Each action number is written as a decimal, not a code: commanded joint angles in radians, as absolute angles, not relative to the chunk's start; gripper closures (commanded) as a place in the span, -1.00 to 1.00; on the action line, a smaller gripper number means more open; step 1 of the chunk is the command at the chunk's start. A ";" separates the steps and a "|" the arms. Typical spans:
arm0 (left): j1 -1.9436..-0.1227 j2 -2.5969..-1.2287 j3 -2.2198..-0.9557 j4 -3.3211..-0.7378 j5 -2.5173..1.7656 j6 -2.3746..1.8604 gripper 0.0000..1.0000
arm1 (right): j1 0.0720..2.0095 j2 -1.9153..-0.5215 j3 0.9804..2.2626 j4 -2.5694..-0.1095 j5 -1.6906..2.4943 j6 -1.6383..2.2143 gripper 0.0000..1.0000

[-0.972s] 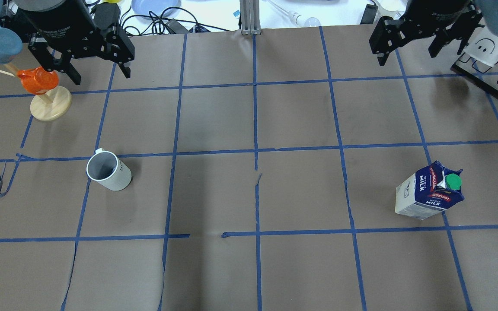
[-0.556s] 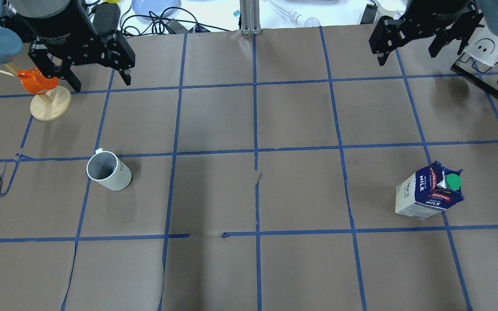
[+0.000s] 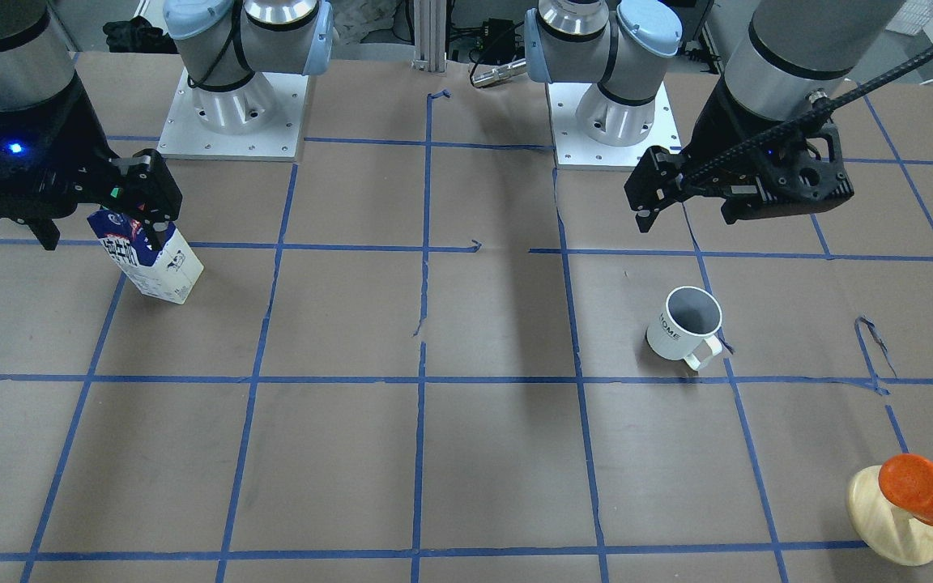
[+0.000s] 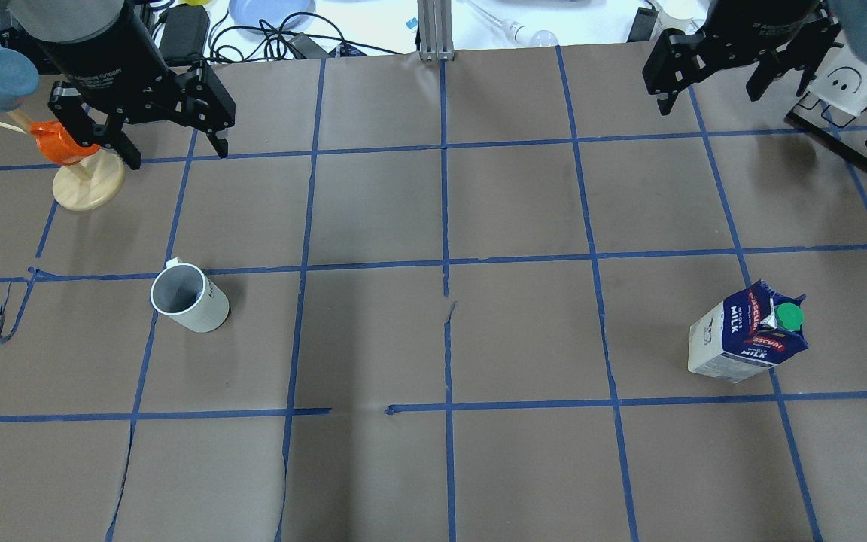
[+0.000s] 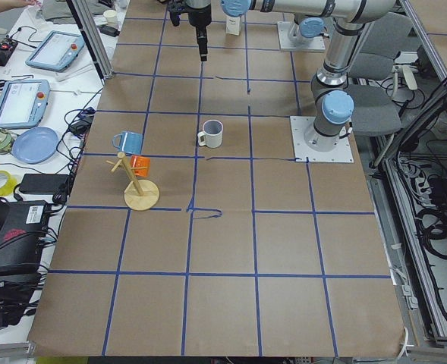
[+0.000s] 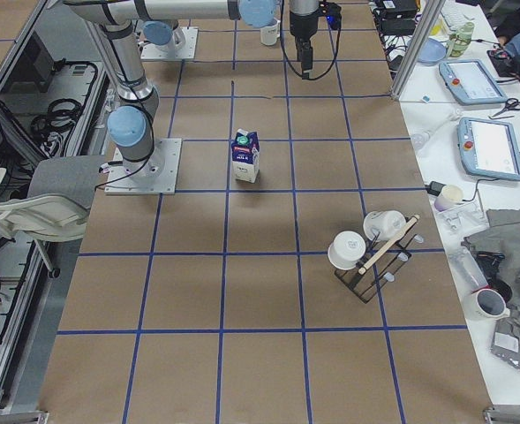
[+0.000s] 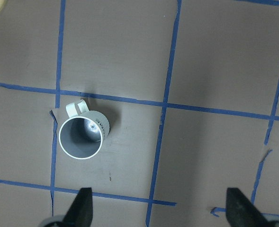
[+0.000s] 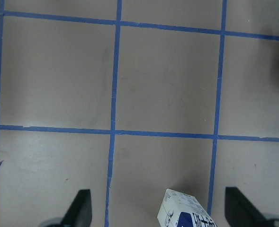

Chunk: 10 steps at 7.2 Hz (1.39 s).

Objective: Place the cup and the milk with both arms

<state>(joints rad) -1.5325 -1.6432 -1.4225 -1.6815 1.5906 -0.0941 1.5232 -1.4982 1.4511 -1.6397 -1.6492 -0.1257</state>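
The white cup (image 4: 189,299) stands upright on the table's left half, handle toward the far side; it also shows in the front view (image 3: 683,324) and the left wrist view (image 7: 84,137). The blue and white milk carton (image 4: 749,335) with a green cap stands on the right half, and its top corner shows in the right wrist view (image 8: 186,213). My left gripper (image 4: 176,150) is open and empty, high above the table, beyond the cup. My right gripper (image 4: 708,94) is open and empty, high near the far right, beyond the milk.
A round wooden stand (image 4: 87,184) with an orange cup and a blue cup stands at the far left, close to my left gripper. A black rack (image 4: 847,120) with white cups stands at the far right. An aluminium post (image 4: 433,30) is at the far edge.
My left gripper has shifted a little toward the near side, closer to the cup. The right gripper, the cup and the milk have not visibly moved.
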 commanded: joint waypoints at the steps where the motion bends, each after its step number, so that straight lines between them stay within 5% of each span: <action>1: -1.532 -1.640 -1.422 -1.681 1.591 -0.092 -1.00 | 1.523 -1.497 1.451 -1.640 -1.649 -0.126 -1.00; 8: -1.494 -1.637 -1.445 -1.647 1.601 0.070 -1.00 | 1.522 -1.497 1.450 -1.644 -1.649 -0.129 -1.00; 10: -1.387 -1.632 -1.578 -1.603 1.603 0.090 -1.00 | 1.522 -1.497 1.450 -1.641 -1.649 -0.129 -1.00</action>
